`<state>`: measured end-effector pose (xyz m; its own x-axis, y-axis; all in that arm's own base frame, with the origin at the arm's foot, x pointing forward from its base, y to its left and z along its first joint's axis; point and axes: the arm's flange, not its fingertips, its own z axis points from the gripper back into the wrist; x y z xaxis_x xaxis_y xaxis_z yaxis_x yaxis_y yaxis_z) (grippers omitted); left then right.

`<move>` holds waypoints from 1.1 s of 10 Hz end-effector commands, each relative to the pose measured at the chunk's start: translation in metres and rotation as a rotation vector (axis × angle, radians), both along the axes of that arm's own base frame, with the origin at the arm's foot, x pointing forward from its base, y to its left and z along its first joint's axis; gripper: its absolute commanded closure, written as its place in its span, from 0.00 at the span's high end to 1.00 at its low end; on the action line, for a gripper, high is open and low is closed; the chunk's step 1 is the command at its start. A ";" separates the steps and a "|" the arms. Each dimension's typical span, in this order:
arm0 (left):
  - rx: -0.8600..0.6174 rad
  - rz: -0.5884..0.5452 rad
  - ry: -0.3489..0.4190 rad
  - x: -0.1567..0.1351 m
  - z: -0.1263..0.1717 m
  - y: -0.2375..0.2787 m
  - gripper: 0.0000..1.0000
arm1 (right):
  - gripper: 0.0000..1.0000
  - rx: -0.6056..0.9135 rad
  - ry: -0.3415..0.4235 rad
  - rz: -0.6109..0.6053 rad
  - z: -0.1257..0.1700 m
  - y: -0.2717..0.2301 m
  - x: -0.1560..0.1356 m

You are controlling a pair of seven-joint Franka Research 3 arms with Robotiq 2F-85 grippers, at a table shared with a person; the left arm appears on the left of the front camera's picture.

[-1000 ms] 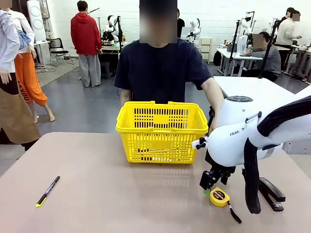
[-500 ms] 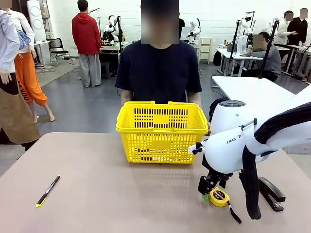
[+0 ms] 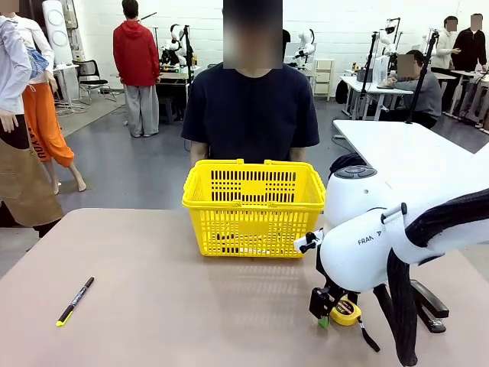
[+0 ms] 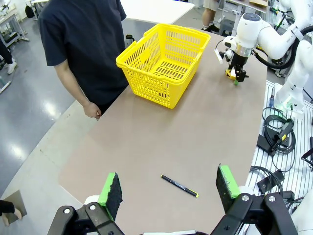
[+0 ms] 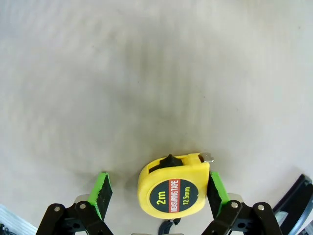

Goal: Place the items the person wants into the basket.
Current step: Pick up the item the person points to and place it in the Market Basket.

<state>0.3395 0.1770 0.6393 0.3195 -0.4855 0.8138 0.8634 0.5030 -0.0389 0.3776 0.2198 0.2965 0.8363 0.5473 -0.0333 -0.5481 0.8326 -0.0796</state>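
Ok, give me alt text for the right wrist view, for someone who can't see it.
A round yellow tape measure lies flat on the beige table between the open right gripper; one green pad sits at its edge, the other stands clear.

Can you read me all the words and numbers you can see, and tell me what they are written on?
"2m" on the round black label of the yellow tape measure.
"MEASURING TAPE" on the same label, in a red strip.
"12.5mm" on the same label.
"FRAN", cut off, on the white right arm in the front view.
Print on the pen is too small to read.
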 end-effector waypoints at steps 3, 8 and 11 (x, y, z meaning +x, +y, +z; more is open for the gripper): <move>-0.008 -0.017 -0.019 0.000 0.000 0.001 1.00 | 1.00 -0.049 -0.017 -0.028 0.000 0.003 -0.008; -0.008 -0.017 -0.019 0.000 0.000 0.001 1.00 | 0.65 -0.058 -0.007 -0.020 0.005 -0.001 -0.010; -0.008 -0.017 -0.019 0.000 0.000 0.001 1.00 | 0.00 -0.065 -0.004 -0.018 0.007 0.001 -0.013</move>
